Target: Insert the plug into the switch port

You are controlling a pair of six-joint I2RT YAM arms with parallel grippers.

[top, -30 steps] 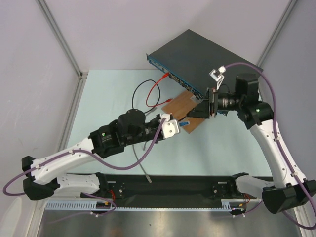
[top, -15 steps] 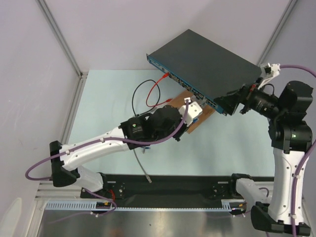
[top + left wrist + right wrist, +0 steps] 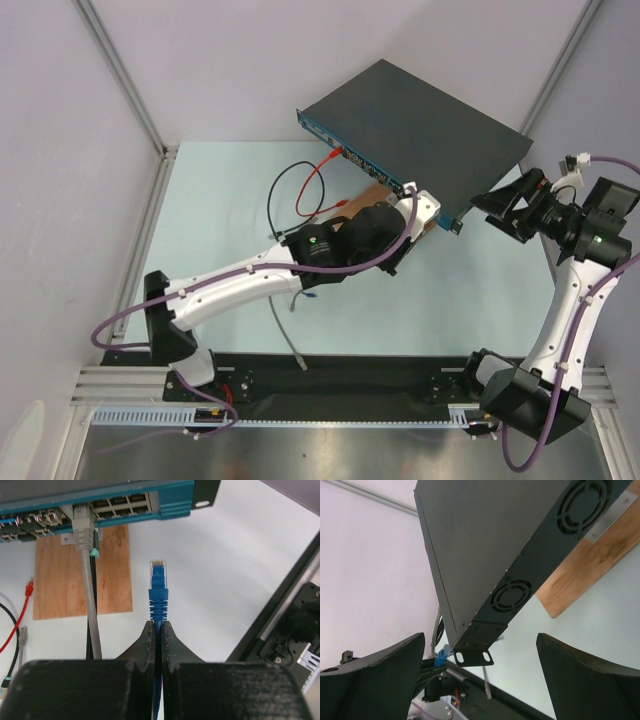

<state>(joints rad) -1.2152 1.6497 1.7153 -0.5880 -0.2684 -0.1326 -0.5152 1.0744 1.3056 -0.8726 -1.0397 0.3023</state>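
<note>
The switch [image 3: 420, 120] is a flat black box, its blue front strip [image 3: 170, 502] lined with small sockets. In the left wrist view the blue plug [image 3: 158, 587] points up at the strip, a short gap below it and outside any socket. My left gripper [image 3: 158, 625] is shut on the blue cable just behind the plug's boot. Seen from above, the left gripper [image 3: 415, 215] sits at the front strip's right end. My right gripper [image 3: 505, 205] stands wide open off the switch's right corner, nothing between its fingers [image 3: 385, 670]. The plug [image 3: 440, 655] shows beyond the switch [image 3: 485, 545].
A brown wooden board [image 3: 115, 580] lies under the switch's front. A grey cable [image 3: 82, 530] is plugged into the strip left of the plug. Red and black wires [image 3: 310, 185] loop on the left, and a loose grey cable [image 3: 290, 335] trails toward the near rail.
My left arm has reached forward and right, carrying the plug up to the switch's front. My right gripper has pulled back to the right, off the switch's corner, and opened wide.
</note>
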